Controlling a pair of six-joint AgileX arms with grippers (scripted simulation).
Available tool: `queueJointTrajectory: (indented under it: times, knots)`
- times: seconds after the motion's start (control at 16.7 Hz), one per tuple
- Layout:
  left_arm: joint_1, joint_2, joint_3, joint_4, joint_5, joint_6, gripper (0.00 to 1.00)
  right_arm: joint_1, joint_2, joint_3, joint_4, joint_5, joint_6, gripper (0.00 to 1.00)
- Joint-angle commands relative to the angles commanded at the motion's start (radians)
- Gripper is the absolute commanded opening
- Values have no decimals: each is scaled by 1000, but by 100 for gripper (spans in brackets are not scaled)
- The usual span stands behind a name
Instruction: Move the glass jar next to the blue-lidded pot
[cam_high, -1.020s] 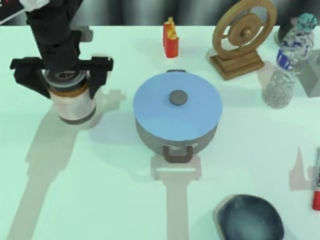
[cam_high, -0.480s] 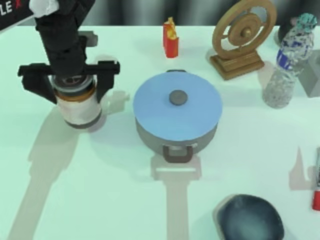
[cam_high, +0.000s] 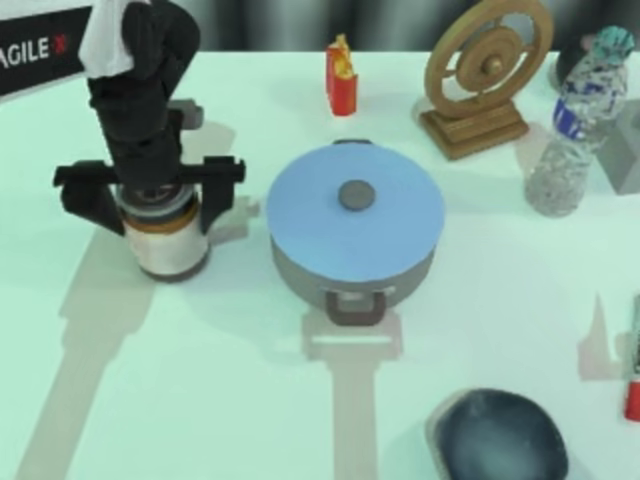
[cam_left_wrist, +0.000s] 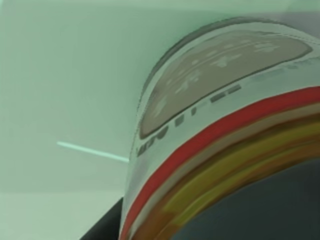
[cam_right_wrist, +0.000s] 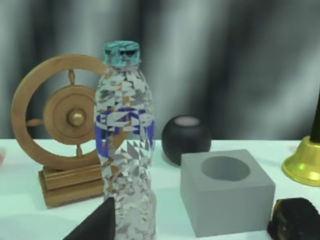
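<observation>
My left gripper (cam_high: 150, 192) is shut on the glass jar (cam_high: 168, 240), its black fingers (cam_high: 215, 185) clamped at the dark lid. The jar has an orange-brown band, a white label and a dark base. It hangs upright, low over the table, a short gap left of the blue-lidded pot (cam_high: 355, 215); I cannot tell whether its base touches. The jar (cam_left_wrist: 225, 100) fills the left wrist view. The right arm is outside the top view; in the right wrist view its gripper (cam_right_wrist: 195, 227) is open.
Behind the pot stand a red fries box (cam_high: 342, 78) and a wooden ship's wheel (cam_high: 488, 75). A crinkled plastic bottle (cam_high: 575, 130) and a grey block (cam_high: 625, 150) are at the far right. A dark bowl (cam_high: 497, 435) sits at the front right.
My left gripper has carried the jar to the right, toward the pot, and lowered it closer to the table. The pot has not moved.
</observation>
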Motion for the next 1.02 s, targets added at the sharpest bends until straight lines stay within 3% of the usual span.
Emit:
queueJointTrajectory:
  times: [0.06,0.84,1.02]
  knots:
    - [0,0,0,0,0,0,0,0,0,0,0,0,0,100]
    - [0,0,0,0,0,0,98,0,0,0,0,0,0,100]
    - [0,0,0,0,0,0,100,0,0,0,0,0,0,100]
